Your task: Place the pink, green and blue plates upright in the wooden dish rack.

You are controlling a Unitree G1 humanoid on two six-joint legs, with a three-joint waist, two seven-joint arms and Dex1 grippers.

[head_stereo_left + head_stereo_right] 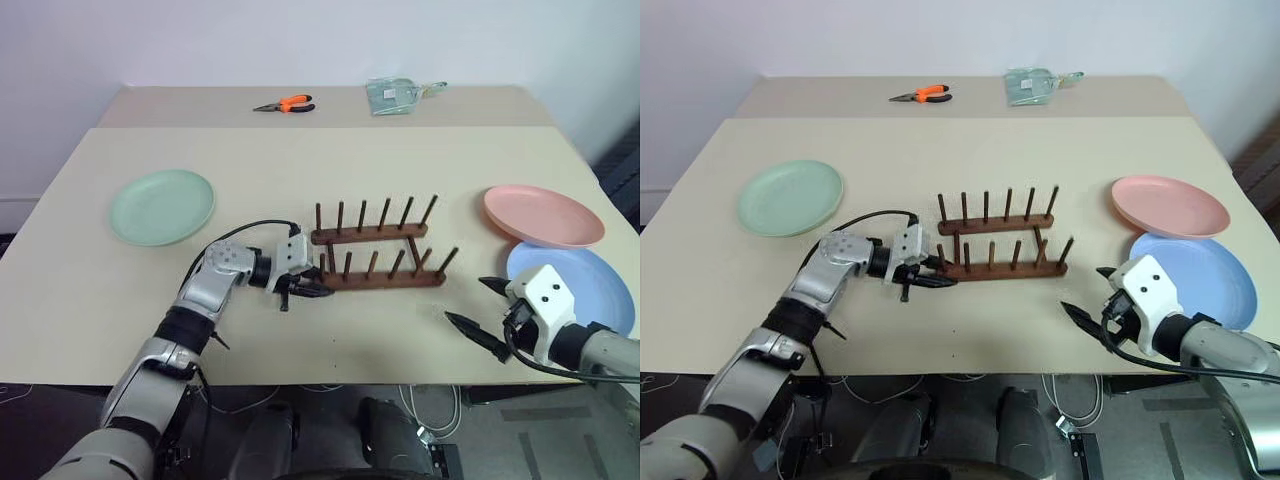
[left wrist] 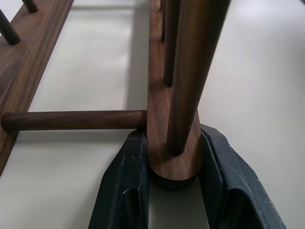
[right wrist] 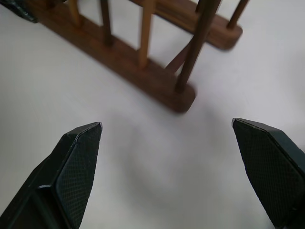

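The wooden dish rack (image 1: 380,255) stands at the table's middle with nothing between its pegs. My left gripper (image 1: 305,285) is shut on the left end of its near rail, and the left wrist view has a finger (image 2: 125,181) pressed to each side of that rail end (image 2: 174,157). The green plate (image 1: 162,206) lies flat at the left. At the right lies the pink plate (image 1: 543,215), with the blue plate (image 1: 590,280) in front of it. My right gripper (image 1: 468,302) hangs open and empty beside the blue plate, right of the rack.
Orange-handled pliers (image 1: 285,104) and a small green dustpan (image 1: 395,95) lie on the far table section. The table's front edge (image 1: 330,380) runs just below both grippers.
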